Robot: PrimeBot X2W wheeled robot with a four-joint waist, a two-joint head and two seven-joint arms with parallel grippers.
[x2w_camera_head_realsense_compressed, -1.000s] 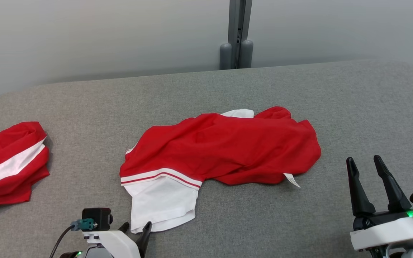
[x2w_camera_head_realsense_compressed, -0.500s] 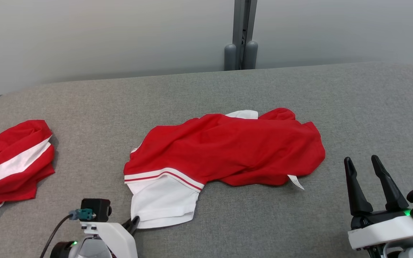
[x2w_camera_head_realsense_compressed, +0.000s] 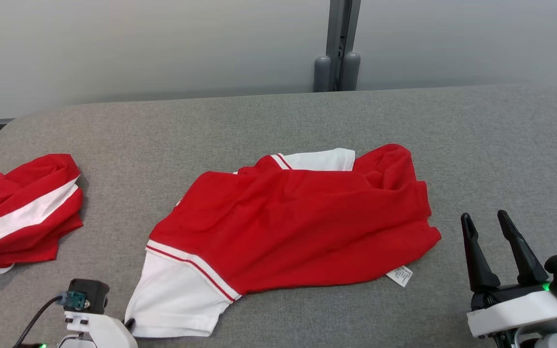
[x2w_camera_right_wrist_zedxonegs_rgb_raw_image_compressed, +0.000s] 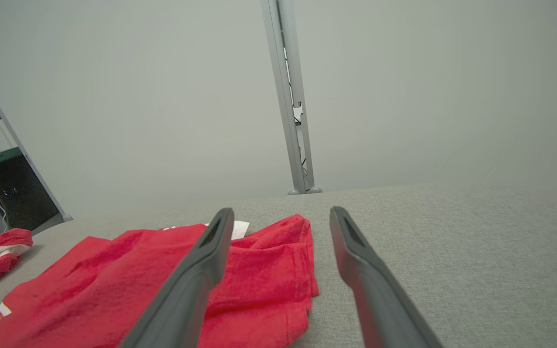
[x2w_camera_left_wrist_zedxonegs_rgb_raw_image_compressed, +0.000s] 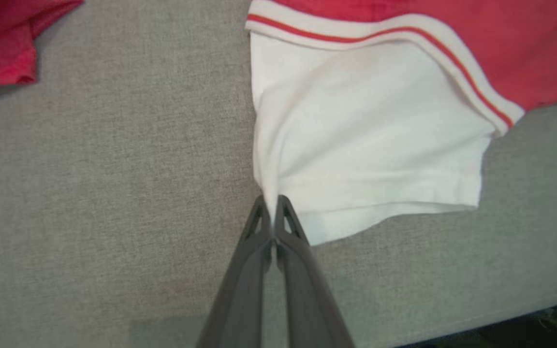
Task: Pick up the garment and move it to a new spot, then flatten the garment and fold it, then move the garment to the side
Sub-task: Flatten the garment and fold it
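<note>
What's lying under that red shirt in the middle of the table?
The grey padded table shows all round the red shirt, so it lies on that. A white sleeve pokes out from beneath its far edge. Whatever else is under the cloth is hidden.

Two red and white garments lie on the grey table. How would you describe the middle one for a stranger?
Look at the wide grey table, then at its middle: the garment there is spread out, mostly red. Unlike the bunched garment at the left edge, it has a white sleeve pinched by the left gripper and a small white label.
</note>
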